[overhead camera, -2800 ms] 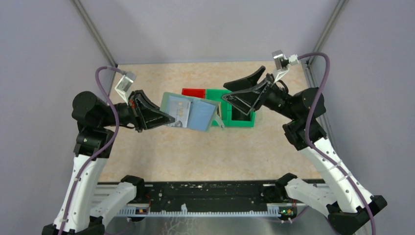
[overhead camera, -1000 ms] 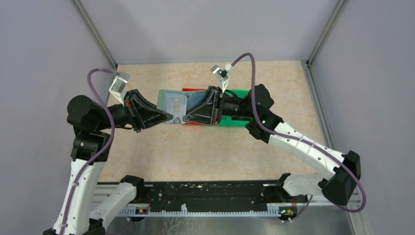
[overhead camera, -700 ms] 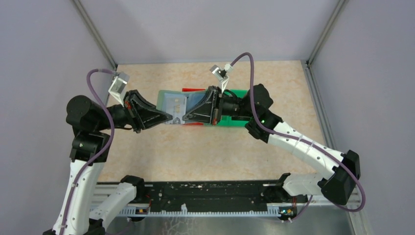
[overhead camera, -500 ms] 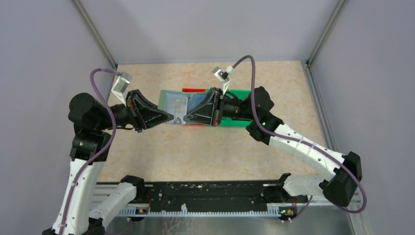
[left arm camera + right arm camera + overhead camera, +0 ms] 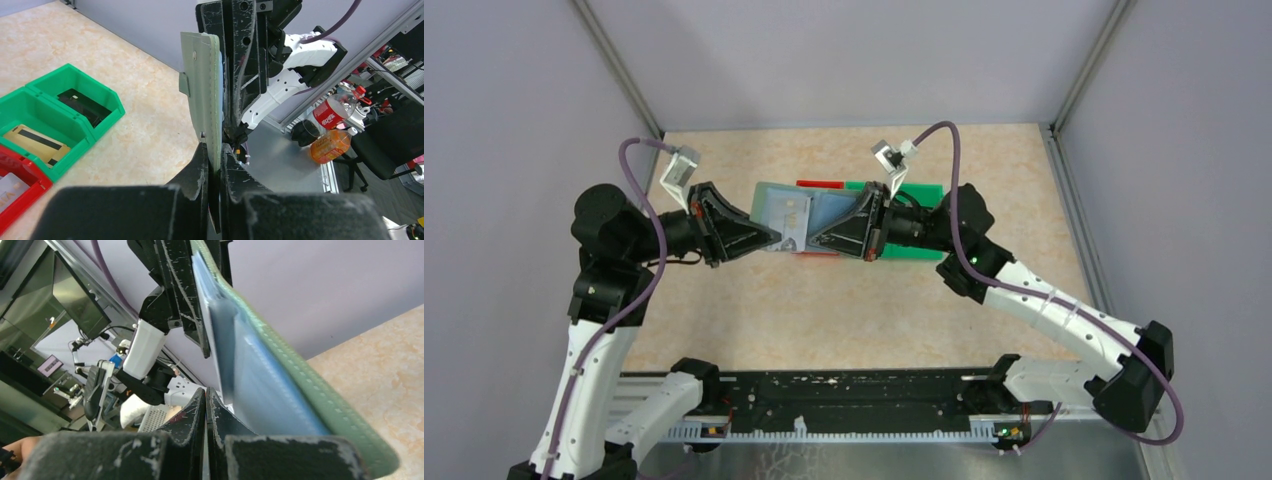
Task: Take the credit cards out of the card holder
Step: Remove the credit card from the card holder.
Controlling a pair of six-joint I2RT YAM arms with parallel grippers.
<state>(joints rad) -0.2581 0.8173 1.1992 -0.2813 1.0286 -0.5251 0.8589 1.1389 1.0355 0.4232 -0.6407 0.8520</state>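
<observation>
The card holder [image 5: 826, 210], pale grey-green outside and blue inside, hangs open above the table. My left gripper [image 5: 776, 238] is shut on its left edge; in the left wrist view that edge [image 5: 202, 90] stands upright between the fingers [image 5: 215, 150]. My right gripper [image 5: 808, 243] reaches in from the right. It is shut, its tips at the near corner of a pale credit card [image 5: 790, 222] in the holder's left pocket. In the right wrist view the closed jaws [image 5: 206, 392] sit just beside that card [image 5: 212, 325] and the holder's stitched rim [image 5: 300, 385].
Green bins [image 5: 919, 245] and a red bin [image 5: 819, 184] stand on the table behind and under the holder. In the left wrist view, one green bin [image 5: 65, 110] holds a dark card [image 5: 82, 102], another a beige striped card [image 5: 37, 140]. Grey walls close in both sides.
The right gripper came over from the green bins to the holder and shut its jaws within the last second. Both arms and the holder have since drifted slightly right.
</observation>
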